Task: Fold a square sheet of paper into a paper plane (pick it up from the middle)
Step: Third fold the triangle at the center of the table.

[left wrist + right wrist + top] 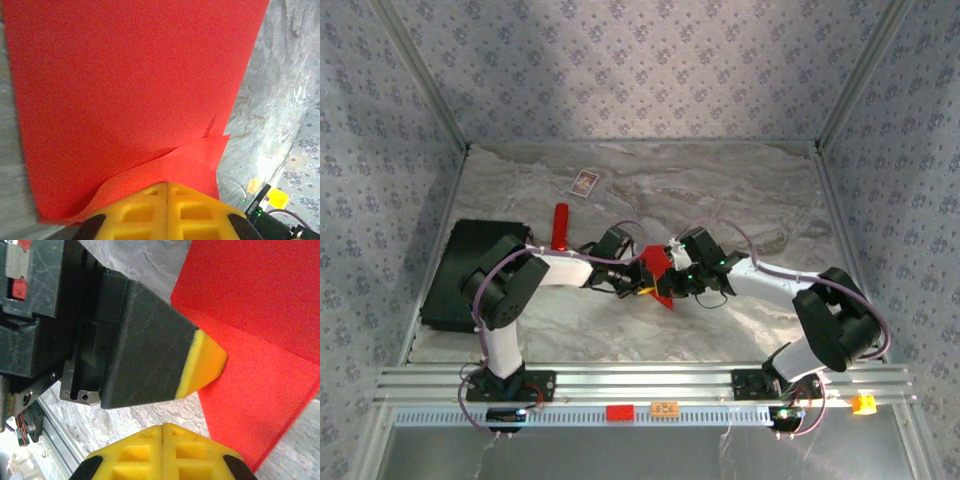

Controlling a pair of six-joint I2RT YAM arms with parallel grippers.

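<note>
Marbled surface (pixel 740 190), patterned walls. Left end effector (pixel 166 187) clenched on square sheet of paper (pixel 130 80), raised mid-surface, layers overlapping. Right end effector (pixel 163 429) clenched, seemingly empty, just beside sheet. You hold left pinch firm, line up edges before you press crease

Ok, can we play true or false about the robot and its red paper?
1. The red paper is between the two arms. True.
2. The red stick lies on the black mat. False: it lies on the table, beside the mat.
3. The left pincer is shut. True.
4. The red paper is a slim pointy plane. False: it is a wide sheet with a fold.
5. The little card lies near the table's far edge. True.
</note>
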